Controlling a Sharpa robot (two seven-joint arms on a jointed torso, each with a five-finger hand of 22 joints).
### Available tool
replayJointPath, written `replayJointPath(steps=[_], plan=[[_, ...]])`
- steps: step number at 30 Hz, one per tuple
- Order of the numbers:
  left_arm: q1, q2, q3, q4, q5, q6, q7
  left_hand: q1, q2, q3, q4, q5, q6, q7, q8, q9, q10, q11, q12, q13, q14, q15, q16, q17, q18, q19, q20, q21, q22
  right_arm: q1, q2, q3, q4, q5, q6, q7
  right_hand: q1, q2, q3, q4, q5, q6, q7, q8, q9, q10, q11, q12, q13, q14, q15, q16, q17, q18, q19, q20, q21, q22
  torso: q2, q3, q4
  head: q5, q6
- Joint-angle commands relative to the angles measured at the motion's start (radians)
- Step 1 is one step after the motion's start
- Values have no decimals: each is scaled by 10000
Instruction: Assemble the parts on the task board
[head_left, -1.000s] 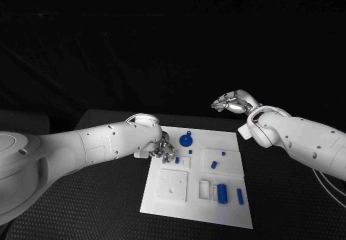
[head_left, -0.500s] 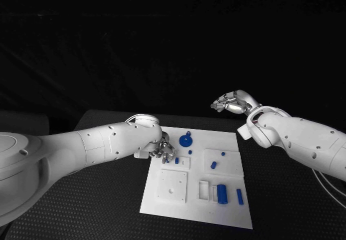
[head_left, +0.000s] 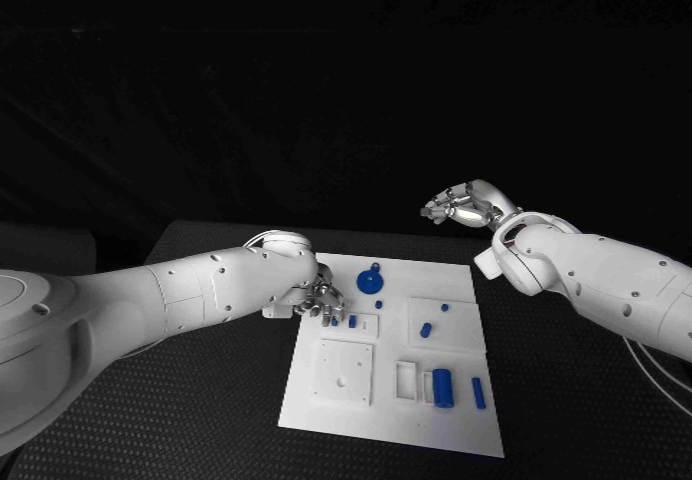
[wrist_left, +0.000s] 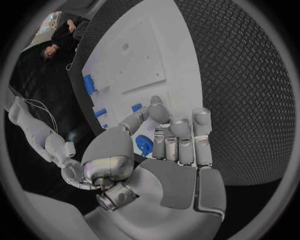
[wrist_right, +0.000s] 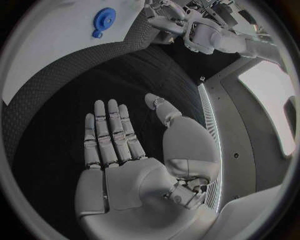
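- Markings: I read no brand, label or writing on the task board (head_left: 346, 372), on the parts or on either arm; anything printed there is too small for me to tell.
- Left hand (head_left: 315, 297): I see it low over the far left corner of the task board; its fingers (wrist_left: 201, 134) lie close together and curled, with the thumb bent in beside them; a small blue part (wrist_left: 144, 145) shows just behind the fingers in the left wrist view; I cannot tell whether the hand pinches it or merely hovers in front of it.
- Right hand (head_left: 464, 206): I see it raised well above the table (head_left: 188, 400), beyond the board's far right corner; the right wrist view shows a flat palm, straight fingers (wrist_right: 109, 130) lying side by side, thumb out to one side, nothing held and nothing touched.
- Task board: a flat white rectangular plate with shallow square and slot-shaped recesses; it lies in the middle of the table, between the two arms.
- Parts: a round blue gear-like disc (head_left: 371, 281) with a toothed rim sits near the board's far edge; a blue cylinder (head_left: 443, 387) and a slim blue bar (head_left: 477, 392) stand near the right of the near edge; smaller blue pegs lie between them.
- Table: black, with a fine woven, diamond-patterned texture.
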Motion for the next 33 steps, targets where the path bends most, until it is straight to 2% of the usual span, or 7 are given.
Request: replayJointPath(steps=[1,10,15,20,26,30,33], plan=[[-14,-94,-6,75,-100,-340,-33,3,-319,-66,177,-319,-53,-17,-63,45,-31,39,-42,-14,-80,8,-34,-12,102,-100,-1281,-66,96,-4,-12,4,13,-11,96,66,-32,12,-21,64,39,-42,16,-53,-9,26,37,-44,3,-38,2,-18,-11,157,-93,2,-28,224,-1,-3,-4,-12,9],[-4,-562,92,476,-40,-537,-55,179,-1031,-14,738,-1090,-22,-23,-178,162,-45,35,-46,-34,-96,-15,-52,-26,114,-84,-1302,-126,83,-23,-35,4,10,-1,90,69,-41,4,-27,70,46,-45,17,-55,-9,25,39,-47,2,-41,3,-19,-13,156,-95,3,-28,224,-7,-6,7,-36,21],[8,-802,506,619,882,-973,54,353,-1381,68,1164,-1351,-616,182,-551,125,-583,208,-413,-193,-516,96,-436,-202,49,-349,-1230,-362,22,-29,-54,4,14,0,62,76,-49,0,-31,75,51,-50,19,-58,-10,22,41,-50,2,-43,4,-20,-14,155,-97,4,-28,223,-11,-12,12,-79,54],[71,-993,794,643,2515,-1960,907,687,-1051,-20,1136,-1349,-1869,690,-1104,-348,-1452,704,-1339,-634,-1281,601,-1390,-695,-195,-1118,-914,-1090,-233,-31,-90,4,11,4,32,88,-54,-6,-35,80,54,-58,22,-62,-12,18,44,-55,1,-46,5,-21,-15,154,-100,4,-29,223,-9,-6,11,-115,96],[90,-1097,798,1061,3332,-3949,3187,1930,-710,193,344,-1039,-2601,1114,-1238,-734,-2322,1158,-2786,-1303,-2013,1247,-2797,-1359,-380,-1872,-313,-2059,-637,-33,-110,4,-11,12,18,83,-54,-7,-34,81,57,-64,24,-65,-13,15,46,-58,0,-48,6,-21,-16,155,-101,3,-29,224,-1,-10,4,-255,222],[63,-1019,765,1215,1424,-5253,4763,3179,-633,304,-426,-431,-2895,1313,-1241,-1054,-2684,1408,-3646,-1681,-2203,1634,-3499,-1679,-323,-2073,71,-2439,-761,-35,-113,4,-28,24,17,84,-45,-2,-29,79,60,-68,24,-67,-14,14,46,-60,0,-47,5,-20,-16,156,-100,0,-28,224,10,-2,-6,-323,343],[4,-965,646,1273,99,-5991,5583,3856,-703,345,-795,-209,-2875,1349,-1172,-1149,-2845,1542,-4031,-1897,-1918,1580,-3319,-1581,-250,-1879,61,-2341,-698,-35,-108,4,-41,25,18,87,-43,-1,-28,79,60,-69,25,-68,-14,14,46,-60,0,-46,5,-20,-16,157,-100,0,-27,224,8,5,-10,-392,409]])
